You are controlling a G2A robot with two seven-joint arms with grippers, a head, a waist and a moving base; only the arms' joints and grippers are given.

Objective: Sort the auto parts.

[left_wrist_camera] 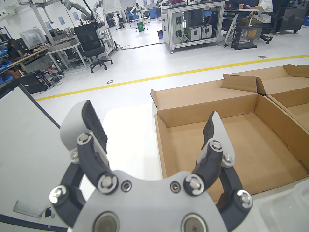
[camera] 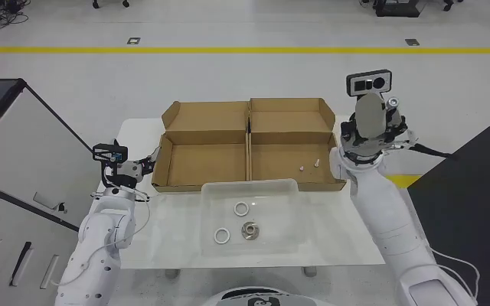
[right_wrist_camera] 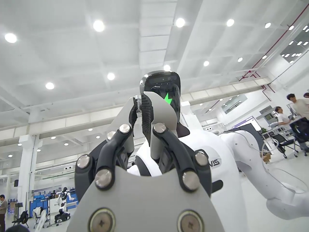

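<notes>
A white table [camera: 344, 245] carries two open cardboard boxes side by side along its far edge and a clear plastic tray [camera: 282, 193] at the middle of its near edge, touching the boxes' front walls.

The left box [camera: 203, 164] shows a bare brown floor. The right box [camera: 287, 157] has two small white parts [camera: 309, 164] lying close together near its front right corner.

Three auto parts lie in the tray. One white ring [camera: 240, 207] sits near its centre. A second white ring [camera: 222, 236] lies toward its near left corner. A grey metal part with a round flange [camera: 249, 229] lies just beside them, between the two rings and a little to the right.

The left gripper [left_wrist_camera: 150, 119] is at the table's left edge, just beside the outer wall of the left box. Its fingers are spread wide with nothing between them.

The right gripper [right_wrist_camera: 141, 102] is raised off the table near the far right corner and is tilted upward, away from the table. Its fingers are pressed nearly together, pinching a small threaded metal bolt [right_wrist_camera: 138, 103] at their tips. The bolt stands roughly in line with the fingers, its end poking just past the tips.
</notes>
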